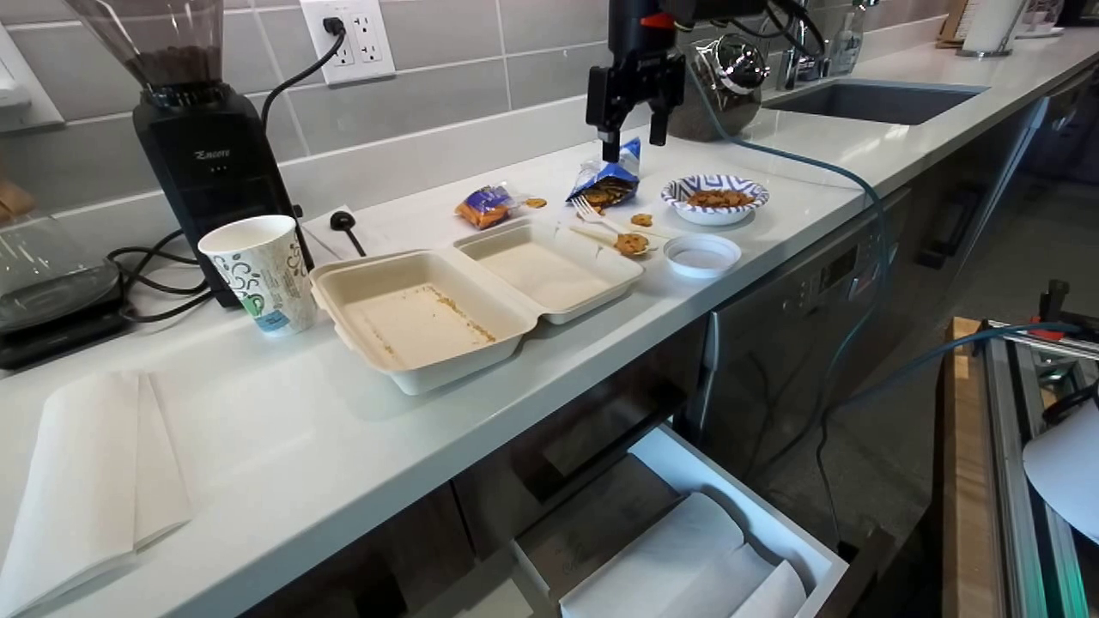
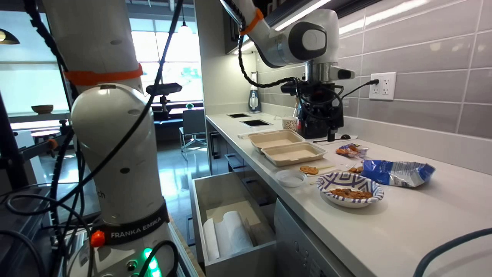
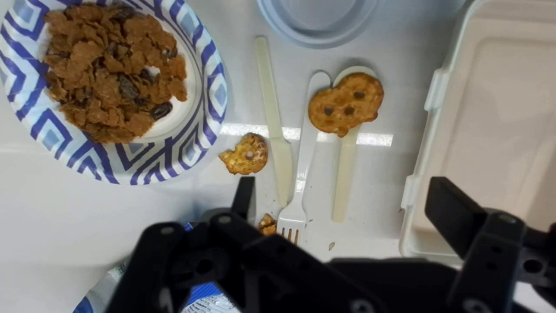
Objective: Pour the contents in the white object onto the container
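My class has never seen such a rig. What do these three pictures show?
The machine is a robot arm with a gripper for a hand. Two pictures come from cameras outside it; the third is taken from its wrist, past the gripper's fingers. On the counter are an open foam box with crumbs, a small white dish, a blue-patterned bowl of brown flakes, a paper cup, a blue snack bag, a white fork and loose snack pieces. Nothing is held: the gripper is open, its fingers apart.

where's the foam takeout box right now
In an exterior view, the foam takeout box lies open on the counter, left of centre, just right of the printed paper cup and in front of the orange packet.
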{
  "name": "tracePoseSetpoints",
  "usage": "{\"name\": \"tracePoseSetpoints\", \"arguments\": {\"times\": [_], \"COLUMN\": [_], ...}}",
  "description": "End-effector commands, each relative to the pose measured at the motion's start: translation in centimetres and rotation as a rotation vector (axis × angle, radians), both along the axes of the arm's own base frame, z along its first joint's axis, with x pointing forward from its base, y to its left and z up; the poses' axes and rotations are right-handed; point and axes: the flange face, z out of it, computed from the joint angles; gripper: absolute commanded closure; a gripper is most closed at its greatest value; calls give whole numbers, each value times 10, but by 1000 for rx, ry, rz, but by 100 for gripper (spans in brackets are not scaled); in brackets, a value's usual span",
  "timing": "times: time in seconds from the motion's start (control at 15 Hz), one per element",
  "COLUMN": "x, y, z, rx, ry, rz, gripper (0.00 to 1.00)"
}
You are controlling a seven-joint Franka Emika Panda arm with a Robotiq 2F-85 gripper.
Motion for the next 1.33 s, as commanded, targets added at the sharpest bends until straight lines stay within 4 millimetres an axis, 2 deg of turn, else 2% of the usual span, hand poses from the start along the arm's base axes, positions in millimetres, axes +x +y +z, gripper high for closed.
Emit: {"name": "tracePoseSetpoints", "arguments": {"times": [0.0,0.53,1.13,1.2,1.27], "x": [3,8,15,16,17], "y": [12,25,28,27,27], "z": [-18,-51,-80,-81,-83], "rx": [-8,14,17,17,17], "ry": [6,-29,-48,-49,-49], "rz": [7,11,4,2,3], "gripper": [0,0,0,3,18]}}
